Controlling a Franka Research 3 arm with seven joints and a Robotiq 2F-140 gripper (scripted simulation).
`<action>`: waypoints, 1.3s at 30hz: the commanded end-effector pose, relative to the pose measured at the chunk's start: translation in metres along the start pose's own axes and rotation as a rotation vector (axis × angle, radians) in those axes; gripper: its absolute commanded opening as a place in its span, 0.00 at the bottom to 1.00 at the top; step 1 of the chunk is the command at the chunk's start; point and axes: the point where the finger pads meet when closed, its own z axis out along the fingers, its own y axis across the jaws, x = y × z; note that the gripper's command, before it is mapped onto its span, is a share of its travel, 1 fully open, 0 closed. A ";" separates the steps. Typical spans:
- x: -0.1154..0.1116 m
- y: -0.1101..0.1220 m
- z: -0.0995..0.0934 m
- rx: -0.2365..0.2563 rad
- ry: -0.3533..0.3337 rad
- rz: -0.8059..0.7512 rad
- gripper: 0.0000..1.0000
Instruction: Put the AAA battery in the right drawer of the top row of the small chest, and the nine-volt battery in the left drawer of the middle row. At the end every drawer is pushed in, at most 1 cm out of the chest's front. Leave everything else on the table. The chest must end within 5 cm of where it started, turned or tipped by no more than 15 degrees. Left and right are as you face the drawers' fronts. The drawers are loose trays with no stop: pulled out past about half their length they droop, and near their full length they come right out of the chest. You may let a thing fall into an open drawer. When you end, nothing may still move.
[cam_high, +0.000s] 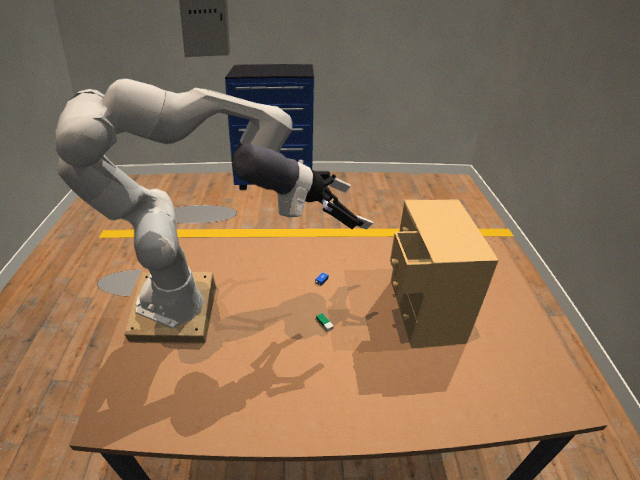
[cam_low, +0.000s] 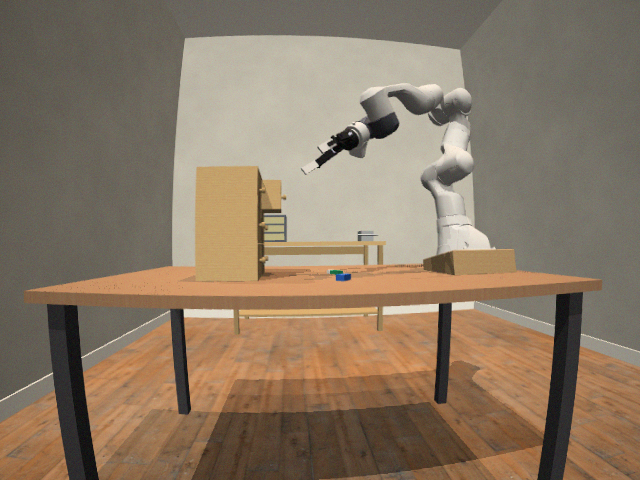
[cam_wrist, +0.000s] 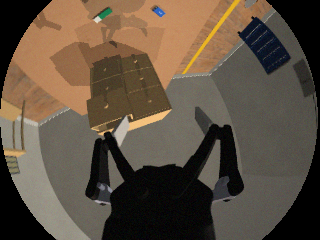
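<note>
The small wooden chest (cam_high: 442, 268) stands at the right of the table, its fronts facing the arm. The right drawer of its top row (cam_high: 412, 246) is pulled partly out; the other drawers look pushed in. A small blue block-shaped battery (cam_high: 322, 278) lies mid-table. A green and white battery (cam_high: 324, 321) lies nearer the front. My gripper (cam_high: 354, 204) is open and empty, tilted, in the air left of the chest's top and above it. The wrist view shows the chest (cam_wrist: 127, 90) beyond the fingers, and both batteries far off (cam_wrist: 102, 16) (cam_wrist: 159, 11).
The arm's base sits on a wooden block (cam_high: 170, 304) at the table's left. A blue cabinet (cam_high: 269, 121) stands on the floor behind the table. A yellow line (cam_high: 248, 233) runs along the floor past the far table edge. A bench (cam_low: 323, 248) stands in the background.
</note>
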 end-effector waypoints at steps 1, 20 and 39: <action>0.000 -0.013 -0.003 0.040 -0.012 -0.100 1.00; 0.009 -0.033 -0.007 0.104 -0.060 -0.095 1.00; 0.035 -0.071 -0.020 0.234 -0.112 -0.079 1.00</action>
